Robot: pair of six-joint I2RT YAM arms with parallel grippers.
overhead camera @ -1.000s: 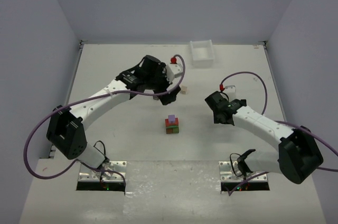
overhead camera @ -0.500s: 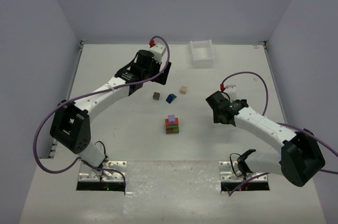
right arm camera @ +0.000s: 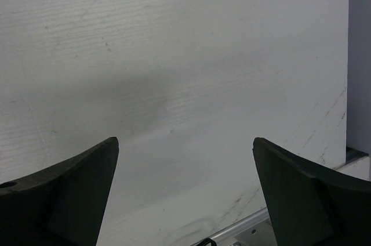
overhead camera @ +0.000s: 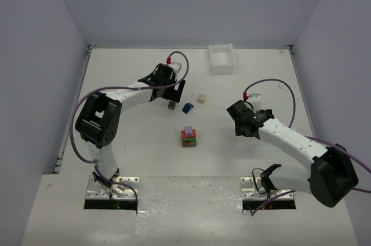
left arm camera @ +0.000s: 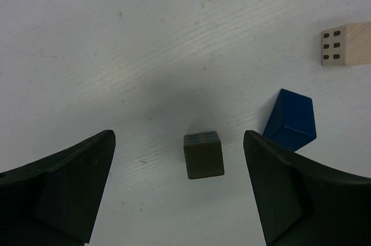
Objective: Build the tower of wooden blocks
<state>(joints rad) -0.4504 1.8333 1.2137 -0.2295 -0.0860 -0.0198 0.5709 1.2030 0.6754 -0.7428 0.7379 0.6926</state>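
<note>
Olive cube [left arm camera: 204, 154] lies between the left claw's [left arm camera: 178, 141] wide-spread jaws, touched by neither. Only the wrist view shows its dotted face and the dots on the beige block [left arm camera: 348, 44]. A blue block [left arm camera: 291, 119] lies just beside the cube. From above, the left arm [overhead camera: 133, 95] doubles back at the elbow. The tower [overhead camera: 188, 136], purple on top, stands nearer the bases. The right claw [right arm camera: 184, 141] gapes over the table [right arm camera: 174, 37]. The tray [overhead camera: 221, 66] sits at the far edge.
</note>
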